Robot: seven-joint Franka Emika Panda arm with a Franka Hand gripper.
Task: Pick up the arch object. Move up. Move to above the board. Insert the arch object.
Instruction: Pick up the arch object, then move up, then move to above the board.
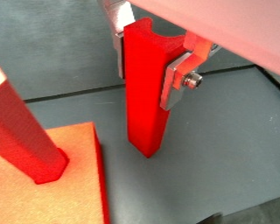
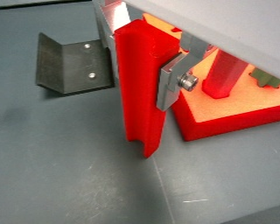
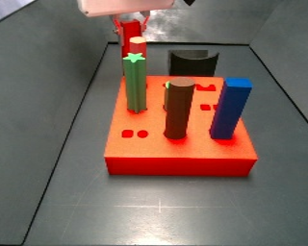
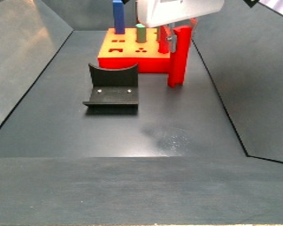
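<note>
1. Tool [image 2: 149, 66] pinches the arch object [image 2: 140, 92] near its notched top, keeping it upright for lifting.
2. Arch object stands on the worktop [image 2: 73, 166] just beside the board [image 2: 241, 114], not yet raised.

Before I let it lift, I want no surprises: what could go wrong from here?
1. The gripper grips the arch object only near its top, so the long bar may tilt in the fingers as it lifts.
2. The board already carries tall pegs, such as the green peg; a low carry could strike one.
3. The fixture stands close by the arch object.
</note>
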